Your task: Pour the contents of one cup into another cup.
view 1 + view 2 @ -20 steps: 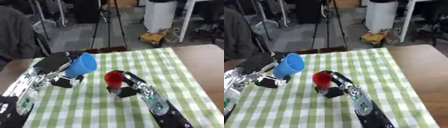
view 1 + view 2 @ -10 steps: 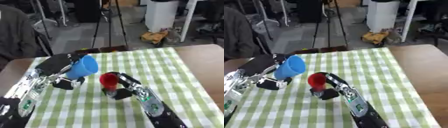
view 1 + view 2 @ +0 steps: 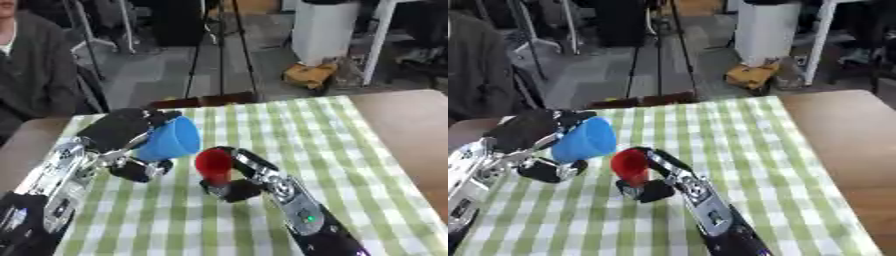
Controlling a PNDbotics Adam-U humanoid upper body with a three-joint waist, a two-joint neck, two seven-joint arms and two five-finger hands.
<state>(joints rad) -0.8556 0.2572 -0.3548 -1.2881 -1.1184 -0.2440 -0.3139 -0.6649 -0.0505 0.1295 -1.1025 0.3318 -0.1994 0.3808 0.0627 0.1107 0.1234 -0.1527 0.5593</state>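
A blue cup (image 3: pixel 171 140) is held up over the checked cloth, tipped on its side with its mouth turned right and slightly up. My left hand (image 3: pixel 120 131) is shut on it from the left. A red cup (image 3: pixel 213 165) stands just right of and below the blue one, and my right hand (image 3: pixel 238 176) is shut on it from the right, thumb low at its base. The two cups sit close together, the blue rim near the red rim. What is inside either cup is hidden.
A green-and-white checked cloth (image 3: pixel 350 150) covers the table, with bare brown wood (image 3: pixel 411 120) to the right. Beyond the far edge stand a tripod (image 3: pixel 219 50), a white bin (image 3: pixel 328 30) and a seated person (image 3: pixel 35 75) at the left.
My right hand has carried the red cup left toward the blue cup. The blue cup has tipped further, its mouth now nearer the red rim.
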